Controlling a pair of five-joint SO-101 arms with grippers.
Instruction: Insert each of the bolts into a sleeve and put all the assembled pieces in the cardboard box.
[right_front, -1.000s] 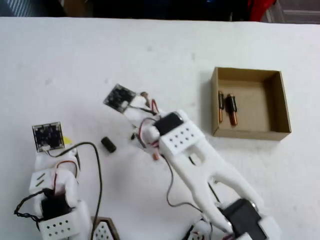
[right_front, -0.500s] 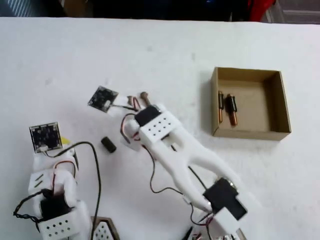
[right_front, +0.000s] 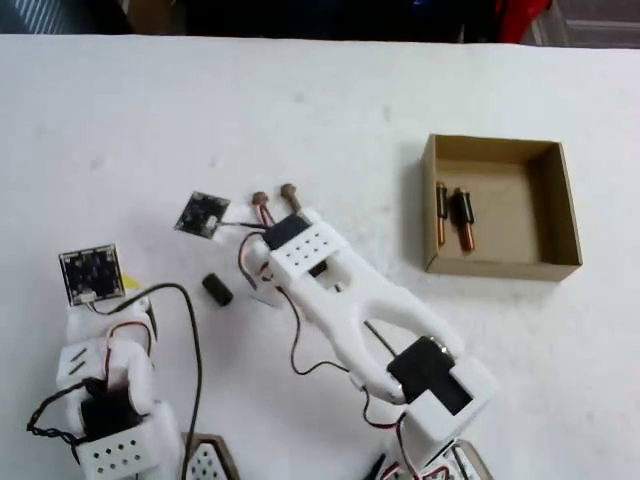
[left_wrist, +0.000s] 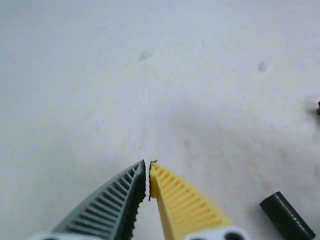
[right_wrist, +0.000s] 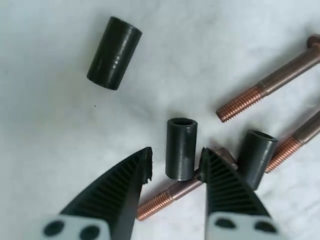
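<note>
As right gripper (right_wrist: 176, 155) sits spread around sleeve (right_wrist: 181, 145), close squarely, missing bolt (right_wrist: 167, 194) beside it; left gripper (left_wrist: 148, 172) closed, empty

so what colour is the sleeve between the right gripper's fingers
Black sleeve, clearest in the right wrist view.

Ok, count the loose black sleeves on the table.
3 sleeves: one lying apart; one inside the open right gripper; one just outside it, by the bolts. Others may hide under the arm.
</note>
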